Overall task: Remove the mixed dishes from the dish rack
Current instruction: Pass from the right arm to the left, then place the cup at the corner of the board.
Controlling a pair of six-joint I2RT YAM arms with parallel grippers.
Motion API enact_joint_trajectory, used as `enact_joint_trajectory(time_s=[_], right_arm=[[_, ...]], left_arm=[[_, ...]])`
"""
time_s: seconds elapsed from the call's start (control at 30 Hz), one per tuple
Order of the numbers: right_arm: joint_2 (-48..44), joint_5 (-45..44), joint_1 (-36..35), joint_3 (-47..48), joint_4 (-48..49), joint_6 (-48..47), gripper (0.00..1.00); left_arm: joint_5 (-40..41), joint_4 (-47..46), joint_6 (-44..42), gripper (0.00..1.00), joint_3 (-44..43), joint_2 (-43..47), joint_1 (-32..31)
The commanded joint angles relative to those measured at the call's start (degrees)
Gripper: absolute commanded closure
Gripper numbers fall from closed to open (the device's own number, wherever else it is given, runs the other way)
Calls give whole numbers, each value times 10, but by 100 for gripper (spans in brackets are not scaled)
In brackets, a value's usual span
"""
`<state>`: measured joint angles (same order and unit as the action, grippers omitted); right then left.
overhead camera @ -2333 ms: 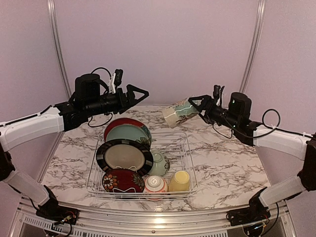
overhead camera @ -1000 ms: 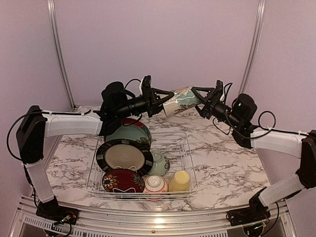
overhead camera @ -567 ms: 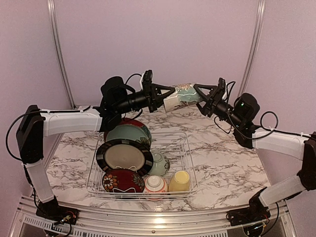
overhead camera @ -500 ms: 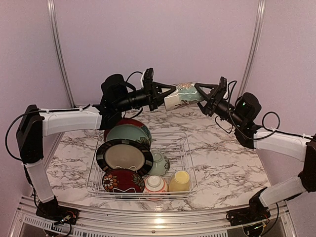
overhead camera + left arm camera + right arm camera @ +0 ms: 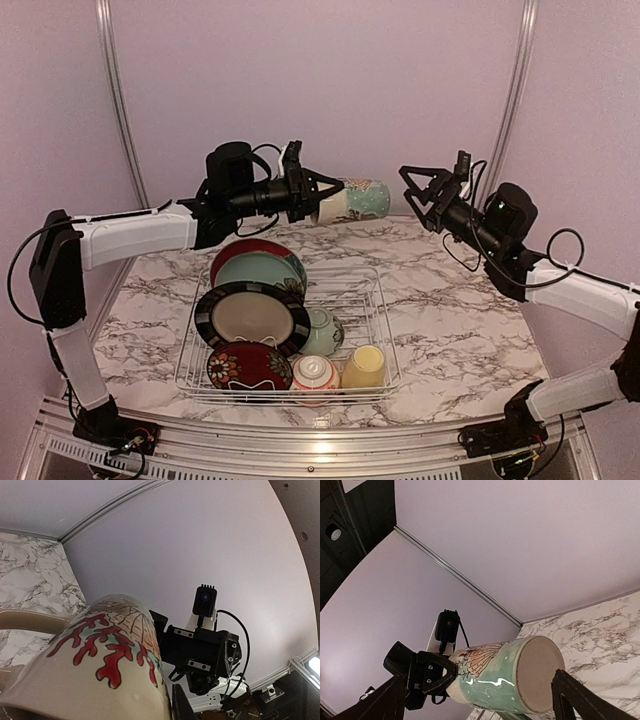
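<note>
The patterned tall cup hangs level in the air above the back of the table. My left gripper is shut on its rim end. In the left wrist view the cup fills the lower left, with one dark finger beside it. My right gripper stands open a short way to the right of the cup's base, not touching it. The right wrist view shows the cup's base between and beyond my spread fingers. The dish rack holds the other dishes.
In the rack stand a red plate, a teal plate, a black-rimmed cream plate and a dark red floral plate. There are also a pale green bowl, a red-striped white bowl and a yellow cup. Marble tabletop surrounds the rack.
The right gripper carried the cup to the left gripper, which shut on its rim. The right gripper then opened and drew back to the right. The cup moved slightly left with the left arm.
</note>
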<state>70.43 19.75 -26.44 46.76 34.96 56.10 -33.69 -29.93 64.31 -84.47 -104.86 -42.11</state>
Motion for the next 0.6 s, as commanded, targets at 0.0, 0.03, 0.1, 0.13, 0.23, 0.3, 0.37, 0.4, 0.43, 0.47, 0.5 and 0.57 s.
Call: enact_joint_trajectory(time_s=[0.0,0.03,0.1,0.13,0.23,0.3,0.37,0.4,0.43,0.47,0.5,0.57], right_arm=[[-20,-26,4,33,-58,-59,2],[-23,-27,3,37,-71,-71,1],[-23,-25,3,52,-101,-98,1],[-22,-26,3,62,-127,-114,2],[-14,-42,2,89,-205,-162,1],[-6,-52,3,106,-249,-190,1],[7,-53,2,127,-288,-223,1],[14,-56,2,138,-308,-234,2],[20,-60,1,149,-326,-245,2],[25,-65,1,159,-344,-255,1],[30,-74,0,168,-365,-263,2],[39,-97,-3,185,-401,-275,2]], left_arm=[[22,36,-85,100,-40,81,23],[31,76,-109,100,-54,89,28],[57,195,-180,100,-93,101,38],[79,230,-210,100,-115,106,43],[147,390,-282,100,-164,121,64],[184,462,-310,100,-189,129,83],[224,530,-335,100,-213,136,104],[250,564,-352,100,-226,137,112],[278,604,-371,100,-242,136,120],[310,642,-388,100,-258,134,127],[338,671,-406,100,-270,134,134],[377,712,-438,100,-273,135,153]])
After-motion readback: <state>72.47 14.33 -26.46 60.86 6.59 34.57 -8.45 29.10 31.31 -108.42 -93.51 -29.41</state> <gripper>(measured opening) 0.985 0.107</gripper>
